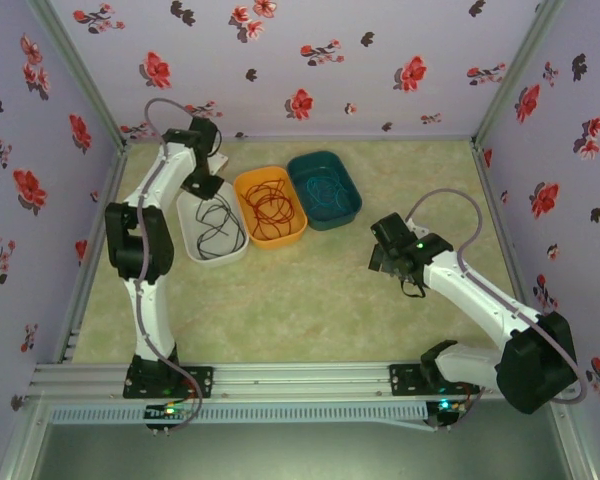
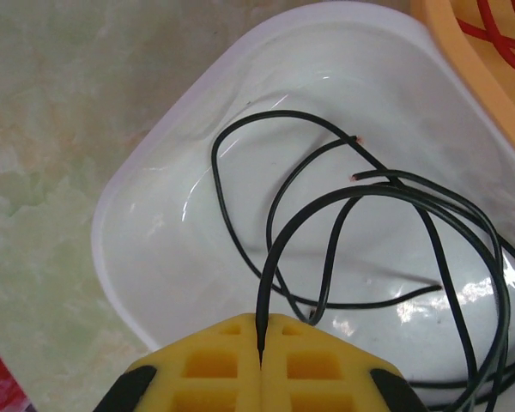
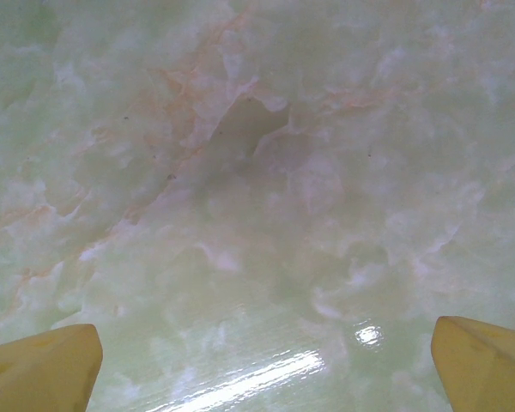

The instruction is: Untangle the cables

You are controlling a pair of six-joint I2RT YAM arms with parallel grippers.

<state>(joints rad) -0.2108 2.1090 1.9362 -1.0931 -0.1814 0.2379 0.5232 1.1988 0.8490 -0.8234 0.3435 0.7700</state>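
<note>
Cables lie in three trays at upper centre of the top view: the black cables (image 1: 218,232) in the white tray (image 1: 185,230), the red-orange cable (image 1: 270,208) in the orange tray (image 1: 302,222), and the blue-teal cable (image 1: 325,190), faint against its teal tray (image 1: 355,195). The black loops are cut off at the lower right of the left wrist view. The left gripper (image 2: 260,333) is pressed together, pinching a black cable's end. The right gripper (image 3: 266,360) is spread wide over the bare table (image 3: 240,172), holding nothing.
</note>
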